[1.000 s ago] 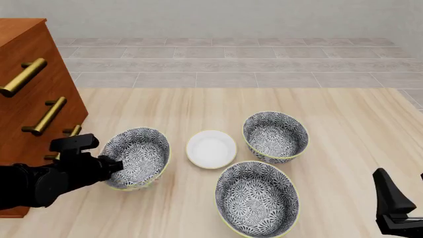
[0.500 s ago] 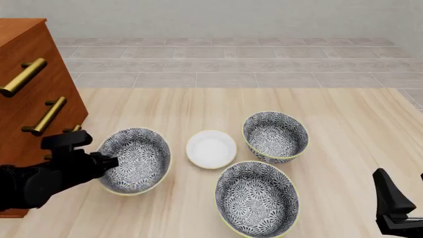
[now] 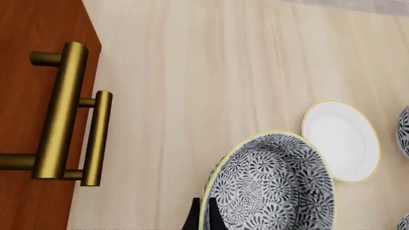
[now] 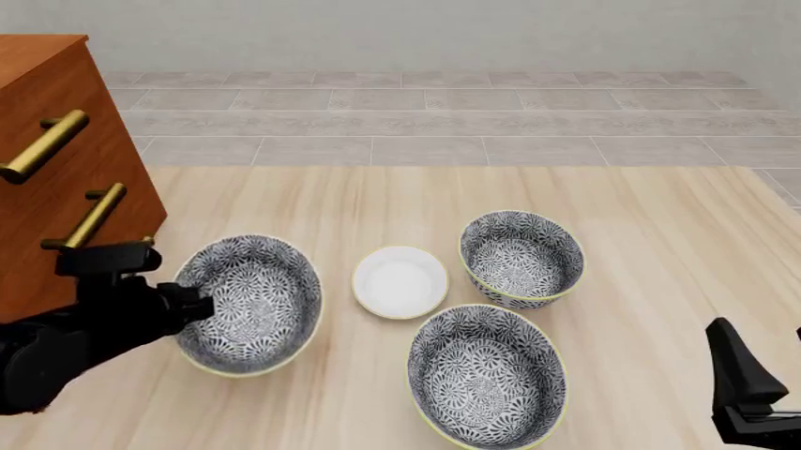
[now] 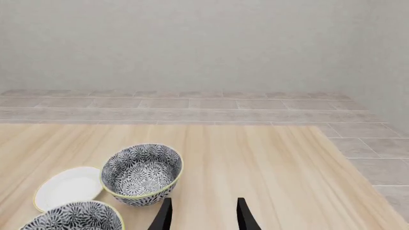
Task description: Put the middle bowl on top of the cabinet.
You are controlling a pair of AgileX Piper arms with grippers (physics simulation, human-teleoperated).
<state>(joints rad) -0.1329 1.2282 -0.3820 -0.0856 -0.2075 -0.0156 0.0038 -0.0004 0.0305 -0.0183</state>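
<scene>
The left gripper [image 4: 190, 305] is clamped on the near-left rim of the leftmost bowl [image 4: 249, 303], one finger inside the wall and one outside; in the left wrist view the dark fingertips [image 3: 193, 219] straddle the yellow-green rim of that bowl [image 3: 271, 187]. Compared with a second ago, the bowl sits higher in the front view and is tipped more toward the camera, so more of its patterned inside shows, and it appears lifted off the table [image 4: 375, 202]. The left arm has drawn back toward the table's left edge, and the gripper now sits nearer the lowest brass handle of the cabinet [image 4: 56, 169]. The cabinet stands at the table's left edge, its top bare in what the front view shows; the wrist view shows its red-brown front [image 3: 28, 120] and two brass handles just beside the bowl.

The small white dish [image 4: 400, 282] lies just right of the held bowl, unmoved. The far patterned bowl [image 4: 522, 258] and the near patterned bowl [image 4: 487, 377] rest where they were, toward the table's near right.

The right gripper [image 5: 203, 215] hangs unmoved over the near right corner of the table, its two fingers spread apart with nothing between them.
</scene>
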